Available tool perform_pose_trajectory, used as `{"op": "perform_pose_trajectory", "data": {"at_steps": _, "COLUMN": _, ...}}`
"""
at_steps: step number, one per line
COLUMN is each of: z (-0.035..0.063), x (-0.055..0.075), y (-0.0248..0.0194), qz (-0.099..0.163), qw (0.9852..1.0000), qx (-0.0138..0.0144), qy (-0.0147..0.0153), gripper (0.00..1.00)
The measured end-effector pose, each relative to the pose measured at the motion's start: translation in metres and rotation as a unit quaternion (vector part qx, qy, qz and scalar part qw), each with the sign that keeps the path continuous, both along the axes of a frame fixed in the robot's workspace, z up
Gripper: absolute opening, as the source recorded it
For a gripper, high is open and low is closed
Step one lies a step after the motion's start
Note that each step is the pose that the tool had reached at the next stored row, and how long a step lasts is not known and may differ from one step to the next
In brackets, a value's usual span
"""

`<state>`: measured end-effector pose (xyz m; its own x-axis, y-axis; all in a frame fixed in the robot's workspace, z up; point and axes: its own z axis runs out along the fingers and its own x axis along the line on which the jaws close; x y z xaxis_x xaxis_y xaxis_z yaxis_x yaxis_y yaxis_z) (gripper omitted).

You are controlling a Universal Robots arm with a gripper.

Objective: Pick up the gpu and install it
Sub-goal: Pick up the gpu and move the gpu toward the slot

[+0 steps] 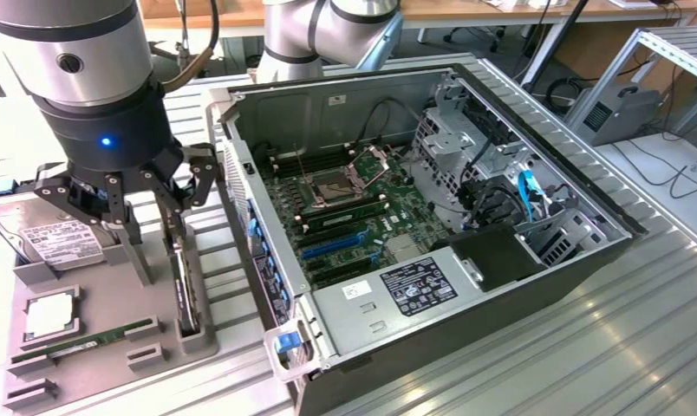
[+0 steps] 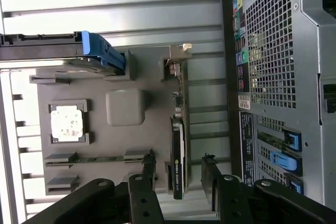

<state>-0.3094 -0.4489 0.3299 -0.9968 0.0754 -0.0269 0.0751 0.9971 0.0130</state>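
The gpu [image 1: 185, 277] is a thin dark card standing on edge in a slot of the grey parts tray [image 1: 106, 290], beside the open computer case. My gripper [image 1: 152, 217] hangs right over it, open, with one finger on each side of the card and nothing held. In the wrist view the gpu [image 2: 178, 150] runs between my two black fingers [image 2: 148, 167], with its silver bracket [image 2: 177, 59] at the far end. My gripper [image 2: 179, 170] stands astride the card's near end; I cannot tell whether the pads touch it.
On the tray also lie a silver hard drive [image 1: 50, 234], a processor [image 1: 50, 316] and a green memory stick [image 1: 82, 341]. The open case [image 1: 580, 195] shows its motherboard [image 1: 348, 208] with blue card slots [image 1: 335, 245]. Its perforated rear panel [image 2: 273, 51] is close beside the tray.
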Motion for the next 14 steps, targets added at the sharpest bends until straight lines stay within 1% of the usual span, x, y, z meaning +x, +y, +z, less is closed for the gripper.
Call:
{"op": "perform_pose_trajectory", "data": {"at_steps": 9, "z": -0.0016, "x": 0.0000, "y": 0.0000, "qz": 0.000, "qw": 1.0000, "qx": -0.0001, "qy": -0.0001, "gripper": 0.48}}
{"op": "perform_pose_trajectory", "data": {"at_steps": 14, "z": -0.0050, "x": 0.0001, "y": 0.0000, "qz": 0.000, "qw": 1.0000, "qx": -0.0003, "qy": 0.0000, "gripper": 0.48}}
